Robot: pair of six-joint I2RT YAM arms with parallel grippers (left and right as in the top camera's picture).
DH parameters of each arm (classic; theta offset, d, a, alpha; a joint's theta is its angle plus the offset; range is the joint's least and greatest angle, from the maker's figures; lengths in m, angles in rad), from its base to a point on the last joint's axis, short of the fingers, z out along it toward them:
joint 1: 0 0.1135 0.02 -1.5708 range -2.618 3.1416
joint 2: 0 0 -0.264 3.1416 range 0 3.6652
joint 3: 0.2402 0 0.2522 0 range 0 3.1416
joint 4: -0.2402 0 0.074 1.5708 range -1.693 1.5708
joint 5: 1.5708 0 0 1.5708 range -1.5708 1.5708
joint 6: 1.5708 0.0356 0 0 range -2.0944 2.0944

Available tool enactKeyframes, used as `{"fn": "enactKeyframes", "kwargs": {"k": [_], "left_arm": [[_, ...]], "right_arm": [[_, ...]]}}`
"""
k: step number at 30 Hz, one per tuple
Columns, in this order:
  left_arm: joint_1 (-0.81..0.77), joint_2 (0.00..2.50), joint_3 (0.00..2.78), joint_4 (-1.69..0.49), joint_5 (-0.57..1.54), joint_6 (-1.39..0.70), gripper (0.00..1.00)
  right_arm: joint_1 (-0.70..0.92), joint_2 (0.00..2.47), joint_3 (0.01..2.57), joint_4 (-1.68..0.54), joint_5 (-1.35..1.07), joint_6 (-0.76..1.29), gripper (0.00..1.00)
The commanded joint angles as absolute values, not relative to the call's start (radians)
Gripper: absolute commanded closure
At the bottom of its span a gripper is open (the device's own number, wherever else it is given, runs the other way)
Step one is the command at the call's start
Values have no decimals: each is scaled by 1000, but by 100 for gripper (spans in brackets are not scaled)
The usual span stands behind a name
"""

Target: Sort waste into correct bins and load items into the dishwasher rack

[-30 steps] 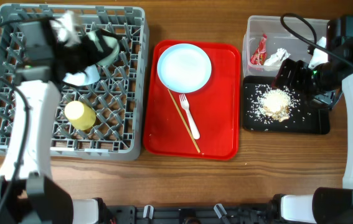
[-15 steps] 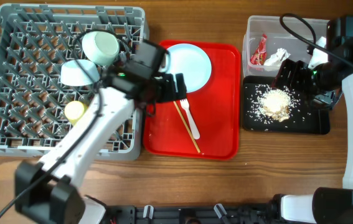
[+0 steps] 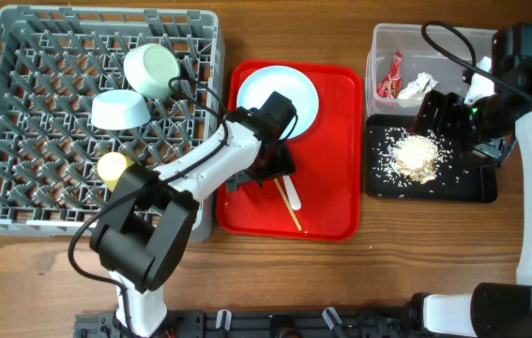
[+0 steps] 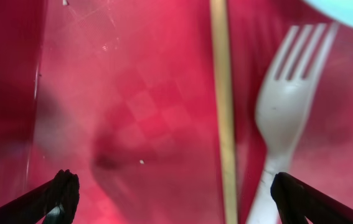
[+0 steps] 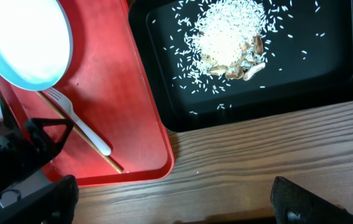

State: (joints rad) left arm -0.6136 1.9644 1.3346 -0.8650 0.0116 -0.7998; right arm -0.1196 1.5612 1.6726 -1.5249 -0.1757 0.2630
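The left claw hung low over the middle of the red tray, its jaws set apart and clamped on nothing. In the left wrist view its two fingertips straddled a wooden stick and the white fork, which lay side by side on the red tray's floor. The plate sat at the far end of the red tray, partly under the left arm.

Left of the red tray, on the tabletop, stood the dishwasher rack, holding two pale bowls and the yellow cup.

Right of the red tray, the clear tub held the red sachet and the tissue. The black tray lay just nearer, with the rice scraps heaped on it. The right claw hovered on that same right side, above the black tray, jaws wide apart and empty.
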Motion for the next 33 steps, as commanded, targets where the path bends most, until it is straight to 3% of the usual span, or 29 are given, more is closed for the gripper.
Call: {"fn": "enactKeyframes", "kwargs": {"k": [1,11,14,16,21,25,33], "left_arm": [[-613,2004,1335,-865,-17,-824,1],[-614,2033,1325,-872,-47,-824,9],[-615,2043,1322,-873,-46,-824,28],[-618,2043,1322,-873,-46,-824,46],[-628,2043,1322,-868,-43,-824,74],[-634,2043,1322,-865,-43,-824,78],[-649,2043,1320,-859,-43,-854,76]], "right_arm": [[-122,1547,1694,-1532,-181,251,0],[-122,1547,1694,-1538,-181,250,0],[-122,1547,1694,-1538,-181,251,0],[-122,1547,1694,-1538,-181,251,0],[-122,1547,1694,-1538,-181,251,0],[-122,1547,1694,-1541,-181,251,0],[-122,1547,1694,-1541,-181,251,0]]}}
